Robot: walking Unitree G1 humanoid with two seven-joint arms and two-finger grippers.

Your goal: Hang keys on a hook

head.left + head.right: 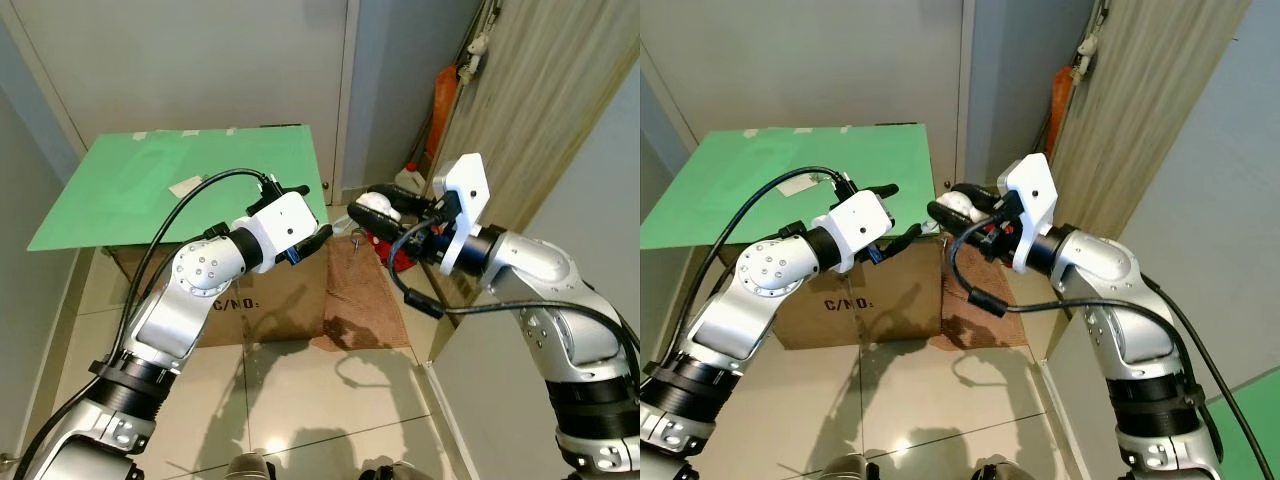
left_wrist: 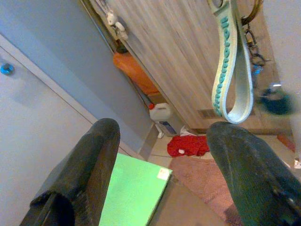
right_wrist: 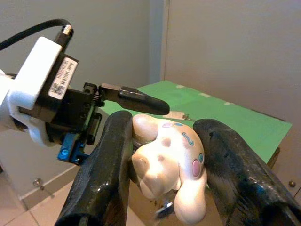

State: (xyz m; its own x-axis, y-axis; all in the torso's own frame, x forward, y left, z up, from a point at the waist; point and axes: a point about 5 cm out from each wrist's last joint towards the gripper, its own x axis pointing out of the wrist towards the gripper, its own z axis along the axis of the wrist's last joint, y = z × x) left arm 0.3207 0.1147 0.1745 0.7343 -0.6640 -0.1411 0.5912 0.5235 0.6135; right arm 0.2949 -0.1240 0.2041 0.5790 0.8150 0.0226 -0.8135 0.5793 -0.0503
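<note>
Standing here, nearest to me are the two silver arms raised over the tiled floor, meeting above the cardboard box [image 1: 270, 300]. The right gripper [image 3: 162, 165] is clamped on a white glossy charm [image 3: 169, 162], a floppy-eared toy which I take to be the fob of the keys; a small metal bit dangles just under it, over the brown mat [image 1: 360, 300] beside the box. The left gripper [image 1: 305, 215] hangs just beside the charm with its fingers spread and nothing between them, one tip close to the toy. I'd judge the step in hand to be carrying, or perhaps passing, the bunch: nothing is on a hook yet. The next move calls for turning toward the wood-grain panel [image 1: 540, 90] to the right of the box and lifting a ring or loop over a peg without the heavy charm swinging. Farther off, the green board [image 1: 190, 180] lies on top of the box, against the grey door. The left wrist view adds what the head views do not make plain: a pale lanyard [image 2: 230, 61] with teal lettering hanging from the held keys, with a red cloth [image 2: 188, 145] on the floor below it. The right wrist view alone shows the charm's face and how squarely it is pinched.
</note>
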